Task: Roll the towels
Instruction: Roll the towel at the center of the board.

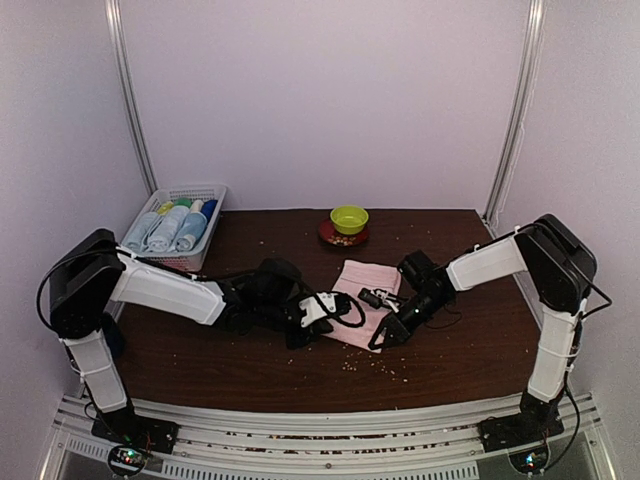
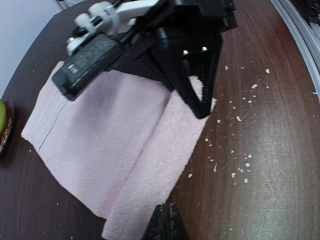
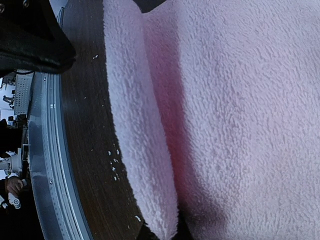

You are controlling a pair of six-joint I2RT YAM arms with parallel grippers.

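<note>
The pale pink towel (image 1: pixel 355 278) lies spread on the dark wooden table (image 1: pixel 230 355), a little right of the middle, and both arms have their tools down at it. It is set at a slant to the table's edge. Its side nearest the arms is turned over on itself into a long, soft lip that runs the whole length of that side. The rest of the cloth lies flat and fluffy behind the lip.

The left gripper (image 2: pixel 165 226) is down at the left end of the turned-over lip. Its two dark fingertips are pressed together, right against the towel's corner. The right gripper (image 2: pixel 202 107) stands at the other end of the same lip. Its black fingers are closed too, and they come down to a point on the towel's edge. From where I stand I can't make out whether either one has a bit of cloth nipped between its tips or is only resting on it.

Pale crumbs (image 2: pixel 240 167) are scattered over the bare wood just beside the towel, on the side towards the metal rail (image 3: pixel 50 150) at the table's near edge. Well behind the towel, near the back of the table, a green bowl (image 1: pixel 349 216) sits on a red saucer (image 1: pixel 330 237). At the far left corner is a white mesh basket (image 1: pixel 215 190) with pale blue and white rolls (image 1: pixel 170 228) packed in it side by side.
</note>
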